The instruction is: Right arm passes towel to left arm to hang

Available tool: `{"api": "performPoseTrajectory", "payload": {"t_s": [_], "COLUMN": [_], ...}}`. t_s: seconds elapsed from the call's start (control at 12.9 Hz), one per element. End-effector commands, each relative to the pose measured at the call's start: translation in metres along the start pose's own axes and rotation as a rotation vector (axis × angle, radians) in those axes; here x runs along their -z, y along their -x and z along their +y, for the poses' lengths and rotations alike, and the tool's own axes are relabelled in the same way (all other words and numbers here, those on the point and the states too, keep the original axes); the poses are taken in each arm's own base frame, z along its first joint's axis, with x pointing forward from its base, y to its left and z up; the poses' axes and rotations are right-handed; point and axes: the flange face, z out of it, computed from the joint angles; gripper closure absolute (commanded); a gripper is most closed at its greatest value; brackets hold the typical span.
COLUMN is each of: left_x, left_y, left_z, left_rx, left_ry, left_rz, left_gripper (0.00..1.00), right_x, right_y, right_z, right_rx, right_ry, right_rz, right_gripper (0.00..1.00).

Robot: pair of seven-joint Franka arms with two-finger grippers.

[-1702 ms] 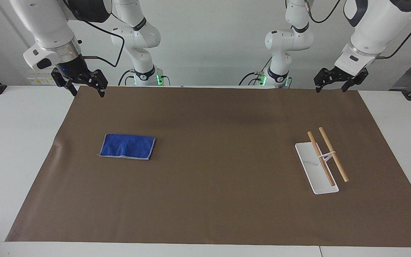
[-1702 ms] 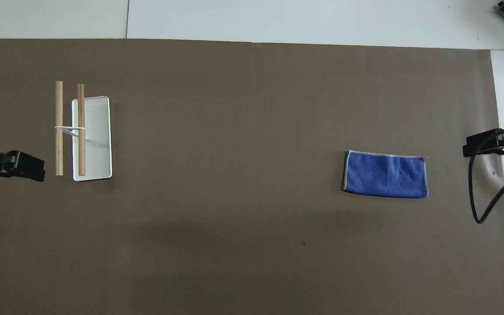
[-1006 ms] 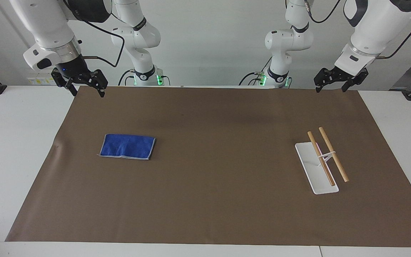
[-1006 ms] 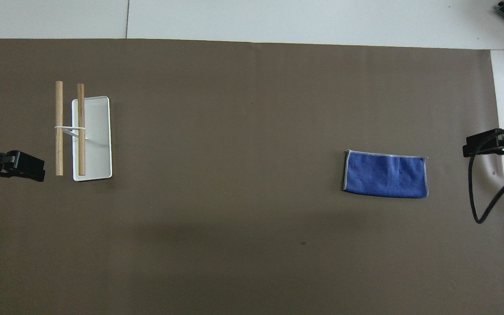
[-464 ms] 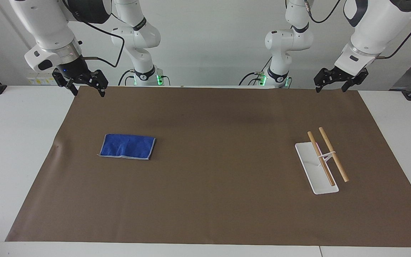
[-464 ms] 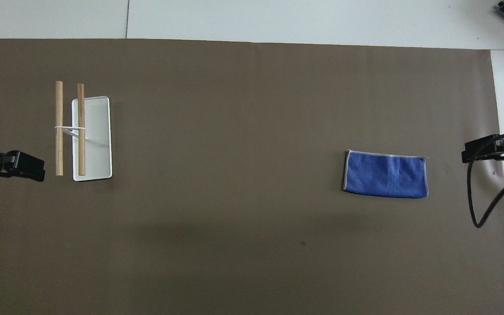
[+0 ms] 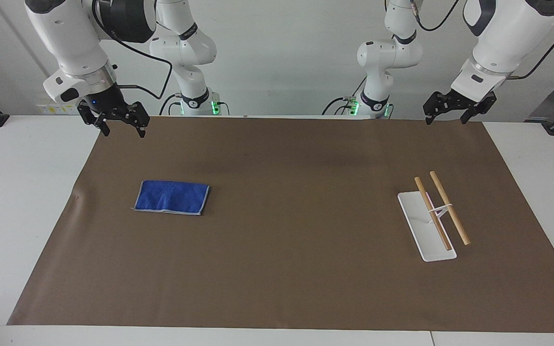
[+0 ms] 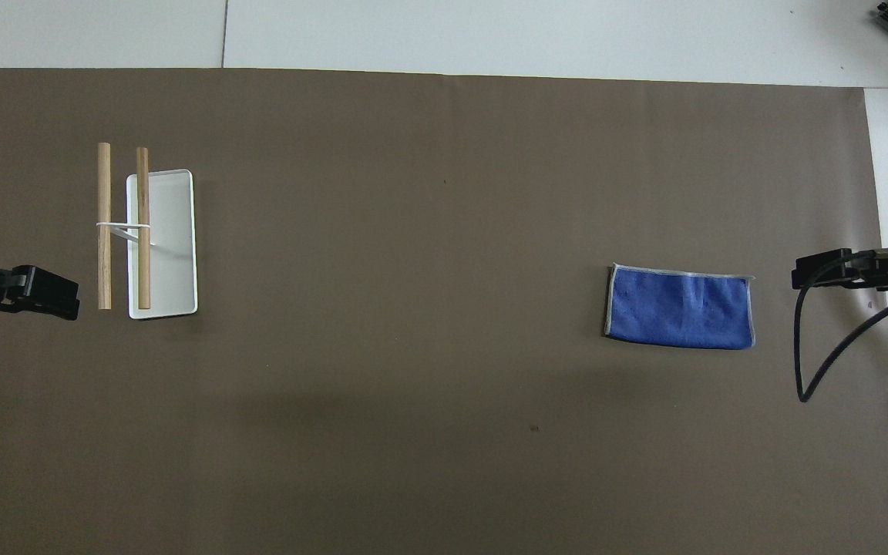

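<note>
The right claw (image 7: pixel 122 129) hangs open and empty over the brown mat (image 7: pixel 296 269), the folded blue towel (image 7: pixel 171 197) lies flat on the mat toward the right arm's end, and the left claw (image 7: pixel 445 117) waits open above the mat's other end.

A white counter (image 7: pixel 27 202) is covered across most of its top by a large brown paper sheet (image 7: pixel 296 269). Toward the left arm's end of the sheet stands a small rack: a flat white rectangular base (image 7: pixel 419 226) carrying two parallel wooden rods (image 7: pixel 449 207), held above it on a thin white support.
</note>
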Motion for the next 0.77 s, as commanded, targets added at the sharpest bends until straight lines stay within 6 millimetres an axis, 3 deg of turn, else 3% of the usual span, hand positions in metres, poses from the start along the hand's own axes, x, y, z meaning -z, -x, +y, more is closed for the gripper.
{"api": "performPoseTrajectory", "payload": {"t_s": [0.0,0.08,0.31,0.46,0.7], "left_x": [-0.001,-0.001,-0.001,-0.001,-0.001], "left_y": [0.006,0.006,0.006,0.006,0.006], "left_z": [-0.002,-0.002,-0.002,-0.002,-0.001], "left_rx": [0.006,0.007,0.006,0.006,0.006], "left_ry": [0.011,0.011,0.011,0.011,0.010], "left_rz": [0.016,0.016,0.016,0.016,0.016], "left_gripper": [0.00,0.00,0.00,0.00,0.00], "right_x": [-0.041,-0.052,-0.150,-0.200,-0.256], "right_y": [0.008,0.000,-0.025,-0.025,-0.010], "right_z": [0.002,0.000,-0.007,-0.011,-0.011], "right_rx": [0.022,0.005,-0.009,-0.012,-0.014], "right_ry": [0.002,-0.040,-0.051,-0.051,-0.040], "right_rz": [0.025,0.055,0.071,0.096,0.128], "right_gripper": [0.00,0.00,0.00,0.00,0.00]}}
